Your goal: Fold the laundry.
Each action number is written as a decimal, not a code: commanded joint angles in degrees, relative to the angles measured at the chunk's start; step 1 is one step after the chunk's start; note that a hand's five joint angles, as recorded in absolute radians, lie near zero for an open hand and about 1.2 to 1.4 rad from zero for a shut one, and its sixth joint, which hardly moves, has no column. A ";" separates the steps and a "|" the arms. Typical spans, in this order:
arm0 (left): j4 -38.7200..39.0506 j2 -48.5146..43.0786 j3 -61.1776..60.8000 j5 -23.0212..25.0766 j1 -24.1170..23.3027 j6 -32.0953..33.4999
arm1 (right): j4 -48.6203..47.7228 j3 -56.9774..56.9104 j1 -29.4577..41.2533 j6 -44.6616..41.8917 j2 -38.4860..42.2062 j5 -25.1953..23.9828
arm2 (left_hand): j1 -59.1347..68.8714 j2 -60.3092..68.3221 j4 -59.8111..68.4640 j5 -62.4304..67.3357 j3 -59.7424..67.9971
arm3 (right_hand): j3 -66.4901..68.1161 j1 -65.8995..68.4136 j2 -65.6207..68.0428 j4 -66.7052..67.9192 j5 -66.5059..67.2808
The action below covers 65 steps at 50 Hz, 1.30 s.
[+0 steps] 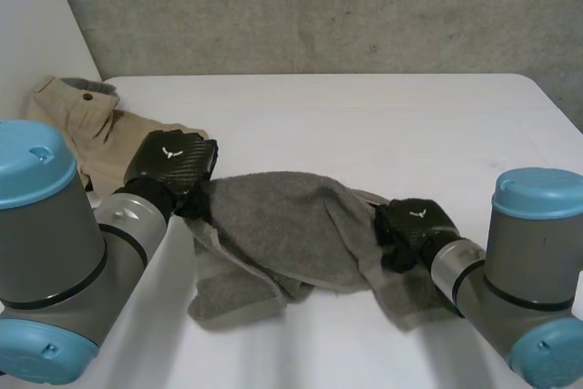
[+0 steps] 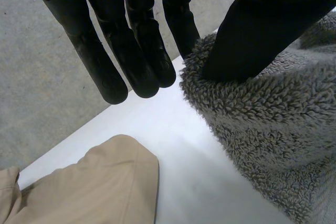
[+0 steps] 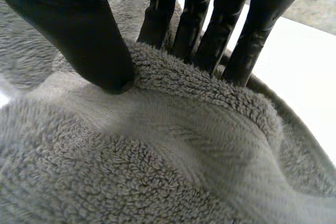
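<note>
Because the grey towel [image 1: 291, 234] lies bunched and creased in the near middle of the bench [image 1: 364, 125], the step in hand looks like taking hold to spread it flat, not yet a fold. The left hand [image 1: 171, 163] is at the towel's left edge: in its wrist view the thumb [image 2: 247, 40] presses into the pile against the one finger at that edge, pinching it, while the other fingers [image 2: 136, 51] hang straight and free over bare bench. The right hand [image 1: 414, 225] is at the towel's right side, its thumb [image 3: 79, 30] and fingers [image 3: 210, 40] nipping a raised ridge of cloth between them. The next move probably calls for lifting and drawing the two grips apart so the layers open. Open room lies across the far and right parts of the bench. Beige trousers [image 1: 91, 125] lie just beside the left hand, near the bench's left edge, so a wide outward pull could snag them.
</note>
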 commanded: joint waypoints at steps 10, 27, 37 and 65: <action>-1.87 8.76 0.00 0.32 2.28 0.24 | 21.41 -12.81 -11.06 -21.73 -15.95 -5.79 | 14.41 11.46 11.34 15.27 11.67 | 13.64 23.84 13.07 13.52 15.12; -7.68 5.97 0.79 5.94 3.60 0.33 | 33.74 -28.72 -14.94 -24.82 -6.39 -9.40 | 14.41 11.46 11.34 15.27 11.67 | 13.64 23.84 13.07 13.52 15.12; -1.09 -13.62 12.11 5.41 3.69 3.75 | 20.91 -41.46 -12.74 -25.34 12.60 -0.35 | 14.41 11.46 11.34 15.27 11.67 | 13.64 23.84 13.07 13.52 15.12; -1.25 -5.56 3.18 4.18 2.64 -0.27 | 13.26 -13.01 -10.01 -28.76 -4.96 -3.41 | -52.51 -55.47 -55.59 -51.65 -55.26 | -44.69 -34.49 -45.25 -44.81 -43.21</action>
